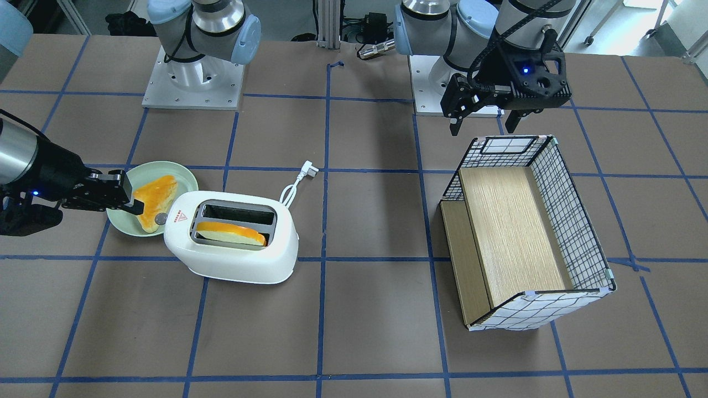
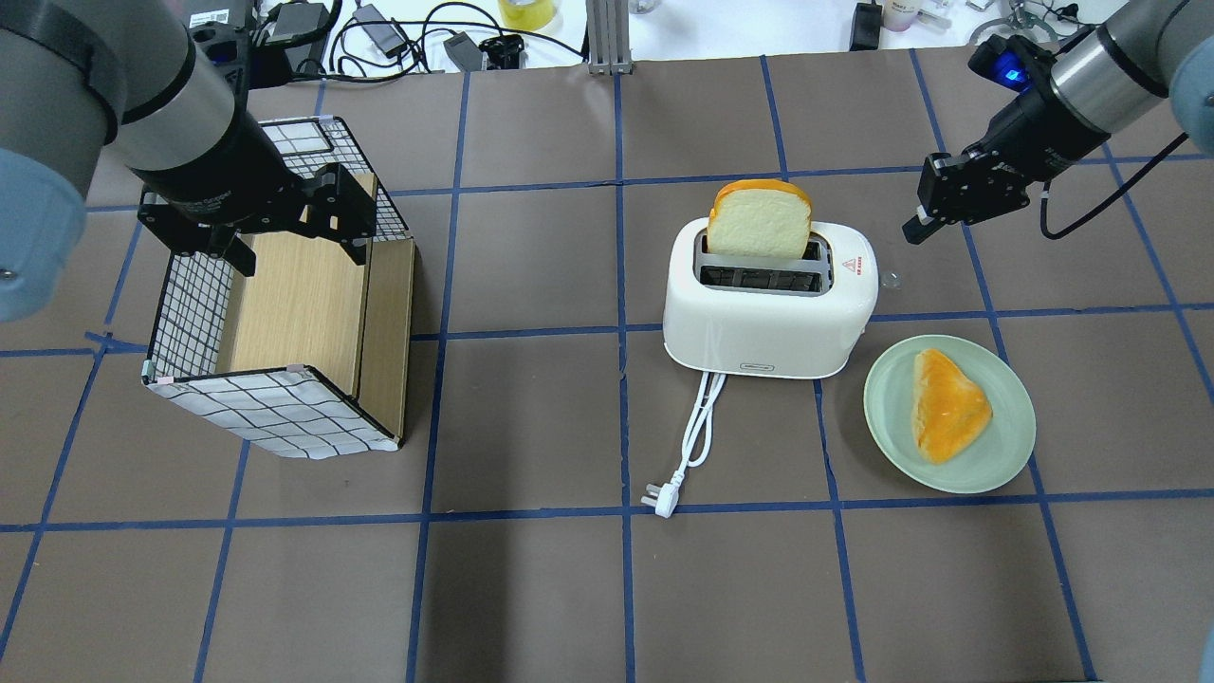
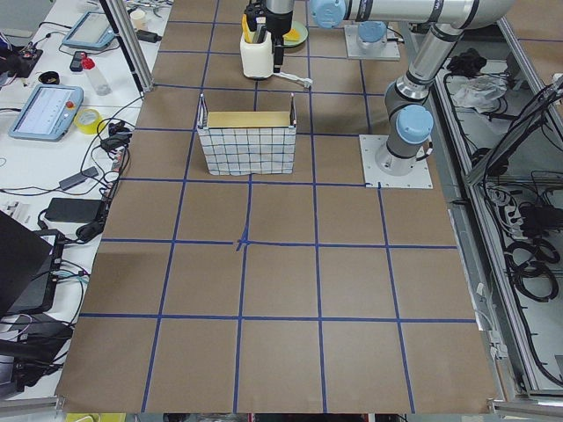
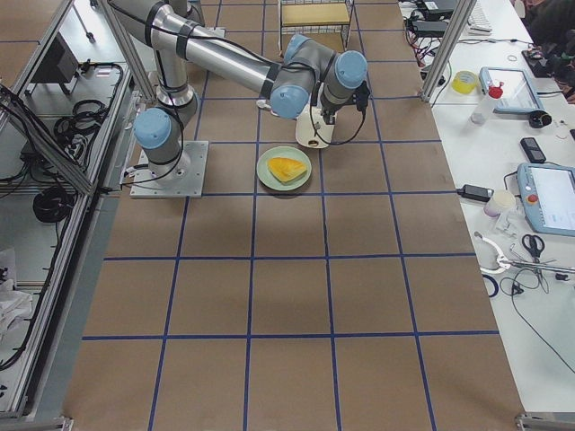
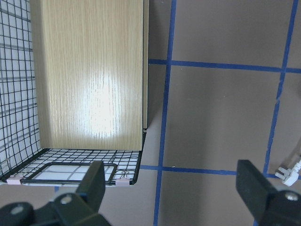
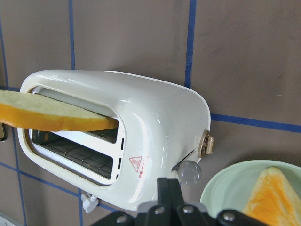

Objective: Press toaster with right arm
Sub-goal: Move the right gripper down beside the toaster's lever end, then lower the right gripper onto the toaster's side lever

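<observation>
The white toaster stands on the table with a bread slice sticking up from one slot. Its small grey lever is on the end that faces the plate. My right gripper is shut and empty. It hovers just beside and above the lever end, not touching it. In the right wrist view the shut fingers sit right next to the lever. My left gripper is open and empty above the basket's edge.
A pale green plate with a second bread slice lies beside the toaster's lever end. The toaster's white cord and plug trail on the table. A wire basket with a wooden board stands under the left arm.
</observation>
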Robot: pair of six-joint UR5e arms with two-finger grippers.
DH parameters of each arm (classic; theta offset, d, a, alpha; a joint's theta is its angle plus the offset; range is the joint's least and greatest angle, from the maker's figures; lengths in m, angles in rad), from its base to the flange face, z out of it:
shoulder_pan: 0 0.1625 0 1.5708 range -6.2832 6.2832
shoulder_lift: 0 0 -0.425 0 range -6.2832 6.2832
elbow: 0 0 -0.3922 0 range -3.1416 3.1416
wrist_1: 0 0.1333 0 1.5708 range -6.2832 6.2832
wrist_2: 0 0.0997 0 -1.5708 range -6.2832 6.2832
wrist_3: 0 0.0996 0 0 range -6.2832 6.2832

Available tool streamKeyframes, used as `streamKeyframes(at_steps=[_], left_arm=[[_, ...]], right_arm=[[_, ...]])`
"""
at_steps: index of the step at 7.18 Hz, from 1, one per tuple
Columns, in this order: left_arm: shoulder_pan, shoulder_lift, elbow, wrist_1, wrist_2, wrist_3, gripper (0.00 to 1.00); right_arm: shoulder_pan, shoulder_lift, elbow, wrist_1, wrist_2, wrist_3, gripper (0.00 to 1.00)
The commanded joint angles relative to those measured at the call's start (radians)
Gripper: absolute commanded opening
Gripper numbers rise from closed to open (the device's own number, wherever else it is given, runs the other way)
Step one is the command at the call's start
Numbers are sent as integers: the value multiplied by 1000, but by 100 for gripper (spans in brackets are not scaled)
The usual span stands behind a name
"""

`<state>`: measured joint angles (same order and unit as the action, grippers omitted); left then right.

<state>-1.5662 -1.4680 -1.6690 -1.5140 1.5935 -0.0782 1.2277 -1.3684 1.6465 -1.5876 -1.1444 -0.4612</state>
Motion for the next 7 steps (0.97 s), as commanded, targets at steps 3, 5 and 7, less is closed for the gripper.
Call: streamKeyframes(at_steps=[3,5,7], left_arm=[[0,0,0,0,0,0,100],[0,0,0,0,0,0,100],[0,-1,0,0,0,0,100]], right_arm=[[-50,35,7,1,11,-50,0],[-50,42,34,3,66,-48,0],[-50,42,62,3,89,-50,0]])
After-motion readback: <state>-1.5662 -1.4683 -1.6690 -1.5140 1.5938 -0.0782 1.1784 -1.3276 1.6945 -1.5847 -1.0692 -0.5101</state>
